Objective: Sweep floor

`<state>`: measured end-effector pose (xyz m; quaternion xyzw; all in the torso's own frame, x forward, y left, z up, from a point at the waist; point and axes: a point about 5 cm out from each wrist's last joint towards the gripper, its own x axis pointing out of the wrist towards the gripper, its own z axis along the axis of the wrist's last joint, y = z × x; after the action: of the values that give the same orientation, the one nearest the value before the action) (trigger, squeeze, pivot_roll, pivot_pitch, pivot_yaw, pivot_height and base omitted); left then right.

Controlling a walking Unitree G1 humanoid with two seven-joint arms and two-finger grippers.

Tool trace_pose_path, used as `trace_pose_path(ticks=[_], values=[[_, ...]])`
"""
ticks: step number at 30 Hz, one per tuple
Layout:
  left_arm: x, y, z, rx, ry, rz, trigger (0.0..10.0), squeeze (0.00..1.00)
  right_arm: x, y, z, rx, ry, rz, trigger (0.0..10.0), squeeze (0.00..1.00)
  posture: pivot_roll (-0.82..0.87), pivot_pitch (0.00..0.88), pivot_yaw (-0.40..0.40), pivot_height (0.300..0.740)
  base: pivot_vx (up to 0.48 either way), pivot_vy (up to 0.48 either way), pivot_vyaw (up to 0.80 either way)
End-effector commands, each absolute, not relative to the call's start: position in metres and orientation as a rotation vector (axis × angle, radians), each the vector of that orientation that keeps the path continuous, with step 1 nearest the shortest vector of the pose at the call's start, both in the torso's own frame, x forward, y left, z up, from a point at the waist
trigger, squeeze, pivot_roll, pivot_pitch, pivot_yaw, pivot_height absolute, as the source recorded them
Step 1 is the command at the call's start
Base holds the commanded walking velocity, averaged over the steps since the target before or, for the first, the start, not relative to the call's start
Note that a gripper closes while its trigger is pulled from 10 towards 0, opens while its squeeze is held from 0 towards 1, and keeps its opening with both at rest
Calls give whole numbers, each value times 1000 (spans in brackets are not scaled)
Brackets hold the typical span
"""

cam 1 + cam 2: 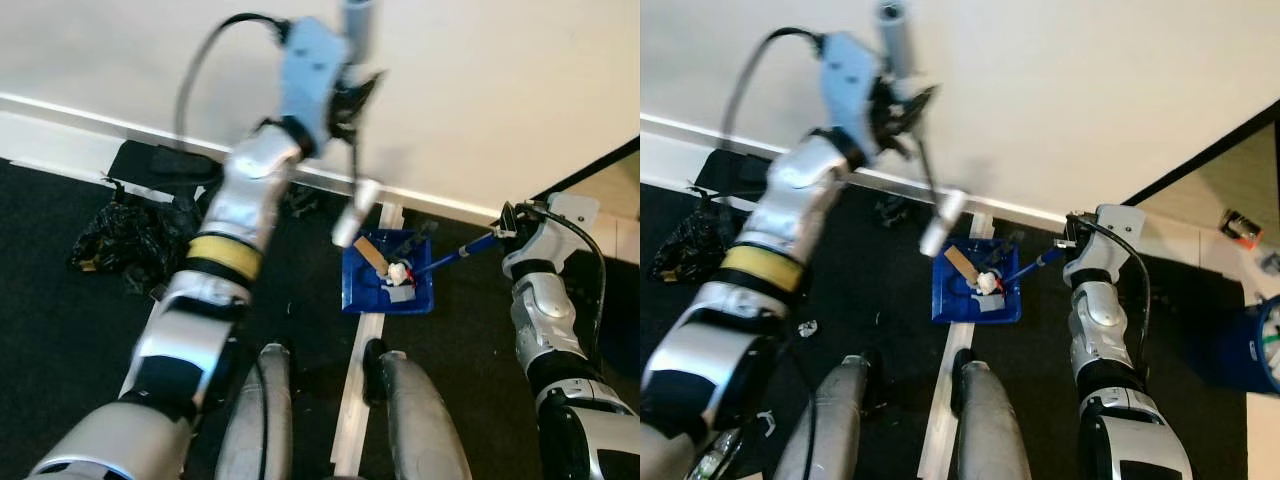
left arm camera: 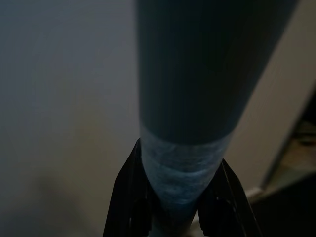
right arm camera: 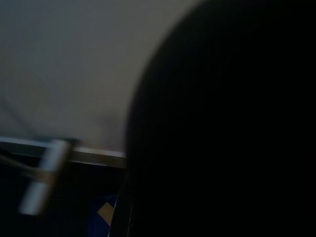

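Both legs [image 1: 400,420] straddle a floor strip as left gripper [image 1: 345,95] fingers clamp the raised broom handle [image 2: 187,98], right gripper [image 1: 505,225], grip unclear, steadies the blue dustpan [image 1: 388,285] holding scraps; more sweeping probably follows.

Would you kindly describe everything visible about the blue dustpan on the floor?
The blue dustpan looks like glossy plastic, a squarish tray with raised walls, lying flat on the dark floor near the white baseboard, across a pale floor strip. It holds a tan cardboard piece, white crumpled scraps and something red. Its blue handle slants up toward the right gripper.
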<state>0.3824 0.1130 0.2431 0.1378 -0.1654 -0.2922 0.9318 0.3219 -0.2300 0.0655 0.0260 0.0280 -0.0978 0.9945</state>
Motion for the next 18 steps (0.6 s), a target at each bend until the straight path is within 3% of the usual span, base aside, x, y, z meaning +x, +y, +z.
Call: trace_pose_path(ticks=[1, 4, 6, 7, 15, 18], values=[[381, 140, 229, 370, -296, -509, 10000, 0, 295, -231, 19, 107, 300, -250, 10000, 0, 121, 205, -64, 740, 0, 0, 0], [375, 176, 192, 399, -139, -377, 10000, 0, 297, -234, 21, 138, 302, -293, 10000, 0, 116, 157, -58, 740, 0, 0, 0], [371, 183, 182, 407, -96, -351, 10000, 0, 298, -234, 21, 142, 300, -296, 10000, 0, 116, 157, -58, 740, 0, 0, 0], [362, 197, 155, 362, 12, -270, 10000, 0, 299, -234, 22, 161, 291, -292, 10000, 0, 107, 120, -51, 740, 0, 0, 0], [328, 222, 84, 157, 210, -114, 10000, 0, 296, -244, 22, 231, 274, -337, 10000, 0, 103, 51, -48, 740, 0, 0, 0], [323, 228, 76, 172, 224, -78, 10000, 0, 295, -248, 23, 231, 269, -348, 10000, 0, 101, 41, -45, 740, 0, 0, 0]])
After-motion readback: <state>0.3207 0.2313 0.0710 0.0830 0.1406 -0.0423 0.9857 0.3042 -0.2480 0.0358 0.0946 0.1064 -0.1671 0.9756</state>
